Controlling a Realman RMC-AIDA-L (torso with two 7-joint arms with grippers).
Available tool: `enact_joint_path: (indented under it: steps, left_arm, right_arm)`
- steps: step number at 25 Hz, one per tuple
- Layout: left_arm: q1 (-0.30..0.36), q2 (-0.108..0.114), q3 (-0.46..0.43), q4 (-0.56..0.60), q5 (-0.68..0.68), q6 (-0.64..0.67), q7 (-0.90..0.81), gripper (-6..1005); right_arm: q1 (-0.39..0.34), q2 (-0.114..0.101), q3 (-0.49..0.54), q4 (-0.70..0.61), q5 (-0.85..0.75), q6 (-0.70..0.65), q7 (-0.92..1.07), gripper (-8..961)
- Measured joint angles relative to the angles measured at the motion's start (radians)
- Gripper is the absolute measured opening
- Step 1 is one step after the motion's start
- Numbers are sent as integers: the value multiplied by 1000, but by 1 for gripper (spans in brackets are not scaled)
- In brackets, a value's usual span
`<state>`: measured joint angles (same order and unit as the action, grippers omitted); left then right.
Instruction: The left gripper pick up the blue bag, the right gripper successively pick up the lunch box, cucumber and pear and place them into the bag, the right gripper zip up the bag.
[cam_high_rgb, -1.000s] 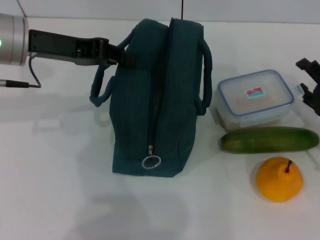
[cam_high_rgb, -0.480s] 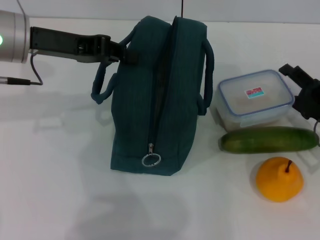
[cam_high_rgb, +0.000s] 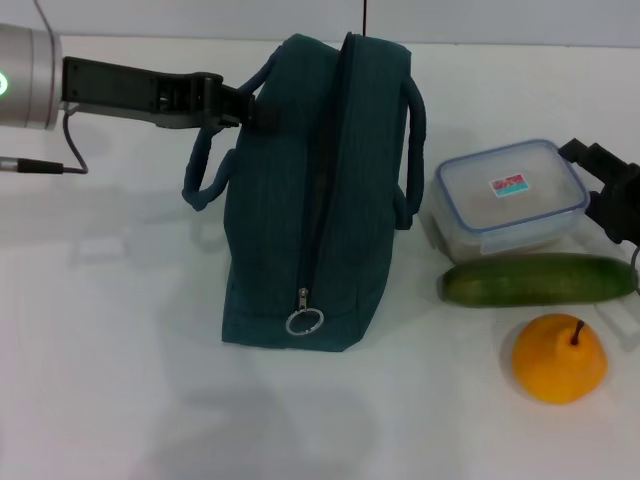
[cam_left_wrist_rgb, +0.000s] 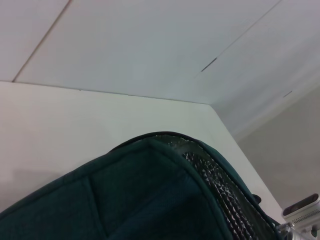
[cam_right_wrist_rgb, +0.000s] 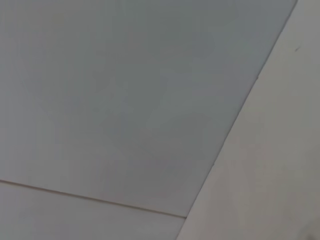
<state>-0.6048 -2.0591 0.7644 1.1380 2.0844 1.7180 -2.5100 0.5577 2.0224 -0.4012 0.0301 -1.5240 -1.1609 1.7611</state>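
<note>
Pear (cam_high_rgb: 559, 359) nearest, on white table (cam_high_rgb: 110, 350), right side. Cucumber (cam_high_rgb: 538, 280) just behind it, lying crosswise. Lunch box (cam_high_rgb: 510, 198) behind cucumber, lid on. Right gripper (cam_high_rgb: 606, 187) at lunch box's right end, jaws spread apart, nothing held. Blue bag (cam_high_rgb: 315, 200) stands centre, zipper running along top, ring pull (cam_high_rgb: 304, 321) at near end. Left gripper (cam_high_rgb: 245, 108) at bag's far left handle (cam_high_rgb: 205, 160); jaws closed, holding it. Left wrist view: bag edge, foil lining (cam_left_wrist_rgb: 220, 185).

Silver cylindrical left forearm with green light, black cable, and long black tool (cam_high_rgb: 250, 108).
</note>
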Motion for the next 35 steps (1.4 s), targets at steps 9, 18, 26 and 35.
enact_joint_path:
  steps: [9,18,26,35]
  left_arm:
    - [-1,-3,6,2,0,0,0,63]
    - [5,-4,6,0,0,1,13,63]
    - [12,-5,6,3,0,2,13,63]
    - [13,-6,6,2,0,2,13,63]
  right_arm:
    - [-3,-1,-12,-6,-2,0,-3,388]
    - [-6,-1,-10,-16,1,2,-6,225]
    - [0,0,-11,-21,2,1,-8,224]
    - [-2,1,-9,-29,1,0,-9,222]
